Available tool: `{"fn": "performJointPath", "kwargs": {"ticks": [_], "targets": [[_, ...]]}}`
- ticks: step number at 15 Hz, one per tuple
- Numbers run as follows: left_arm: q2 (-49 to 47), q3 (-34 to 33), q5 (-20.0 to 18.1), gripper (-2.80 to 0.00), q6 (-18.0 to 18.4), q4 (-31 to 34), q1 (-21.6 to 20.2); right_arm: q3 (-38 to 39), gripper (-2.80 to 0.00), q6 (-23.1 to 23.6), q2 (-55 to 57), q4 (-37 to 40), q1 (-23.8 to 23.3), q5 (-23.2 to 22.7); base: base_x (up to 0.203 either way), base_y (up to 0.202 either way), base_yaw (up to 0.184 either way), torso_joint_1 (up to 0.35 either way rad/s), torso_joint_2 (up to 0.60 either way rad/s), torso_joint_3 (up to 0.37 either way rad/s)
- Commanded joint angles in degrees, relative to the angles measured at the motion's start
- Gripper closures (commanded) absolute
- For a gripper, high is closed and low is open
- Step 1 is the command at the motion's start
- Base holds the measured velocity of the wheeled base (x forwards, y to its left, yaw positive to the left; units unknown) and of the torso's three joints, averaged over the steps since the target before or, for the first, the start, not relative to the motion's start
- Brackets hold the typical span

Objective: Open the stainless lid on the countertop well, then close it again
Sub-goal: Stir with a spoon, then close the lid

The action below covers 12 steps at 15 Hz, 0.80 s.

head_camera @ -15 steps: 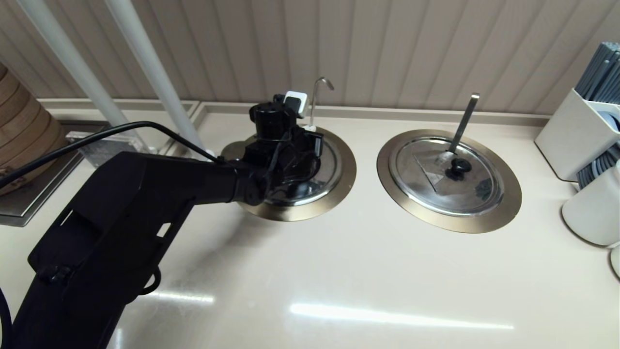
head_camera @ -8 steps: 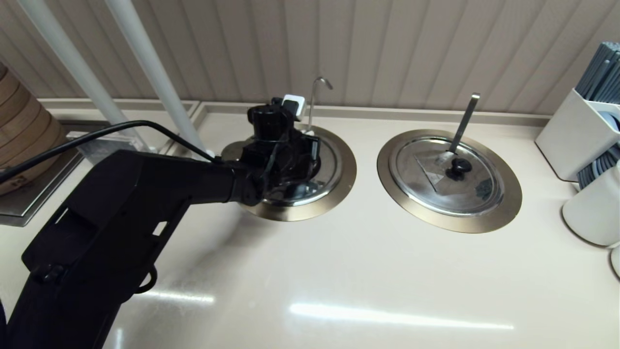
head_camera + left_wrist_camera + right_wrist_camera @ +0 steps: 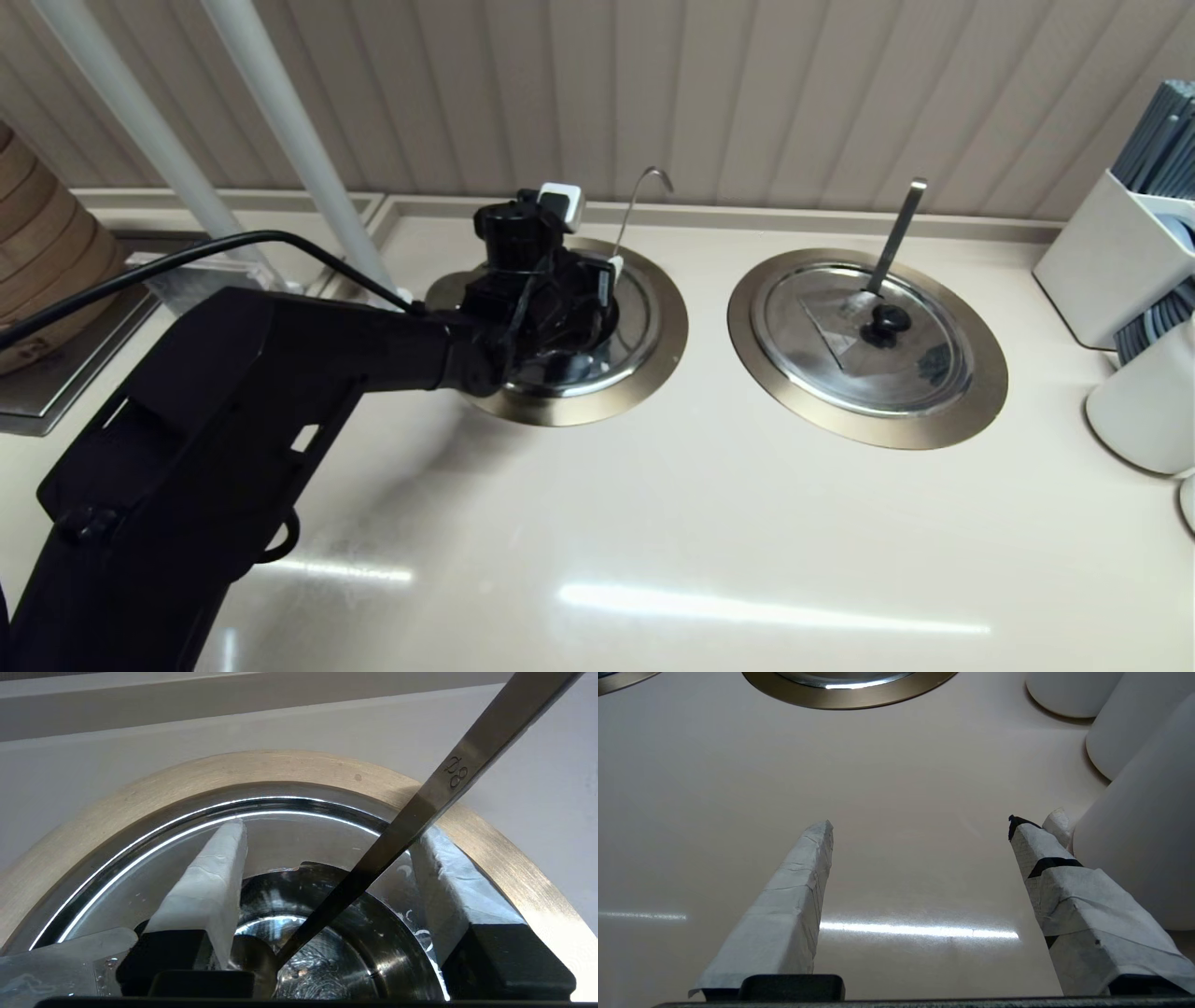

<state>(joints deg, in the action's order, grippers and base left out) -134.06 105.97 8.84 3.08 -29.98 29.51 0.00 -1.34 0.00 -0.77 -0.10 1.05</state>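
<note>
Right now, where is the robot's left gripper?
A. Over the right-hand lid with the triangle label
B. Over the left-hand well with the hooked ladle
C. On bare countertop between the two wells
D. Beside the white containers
B: the head view shows the left arm reaching over the left well, and in its wrist view the left gripper has the ladle handle running between its fingers.

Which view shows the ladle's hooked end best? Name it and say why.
Head view: the ladle handle rises beyond the left tool over the countertop well, hook clear against the wall. The left wrist view shows only its shaft, hook cut off. The right wrist view shows none.
</note>
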Motion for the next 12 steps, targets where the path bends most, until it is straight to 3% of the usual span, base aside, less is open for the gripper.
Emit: {"fn": "performJointPath", "kwargs": {"ticks": [1,7,12], "targets": [[1.70,-1.24,0.04,-2.80,-0.24,-0.34,-0.06,0.35,-2.80,0.02,0.09,-0.02,0.01,0.01,0.000,0.000,0.000,0.000,0.00,0.000],[7.20,-10.91,-0.15,-2.80,-2.72,-0.78,-0.69,0.35,-2.80,0.02,0.09,-0.02,0.01,0.01,0.000,0.000,0.000,0.000,0.00,0.000],[10.91,-16.48,-0.17,-2.80,-4.30,-5.63,-1.23,0.35,-2.80,0.02,0.09,-0.02,0.01,0.01,0.000,0.000,0.000,0.000,0.00,0.000]]}}
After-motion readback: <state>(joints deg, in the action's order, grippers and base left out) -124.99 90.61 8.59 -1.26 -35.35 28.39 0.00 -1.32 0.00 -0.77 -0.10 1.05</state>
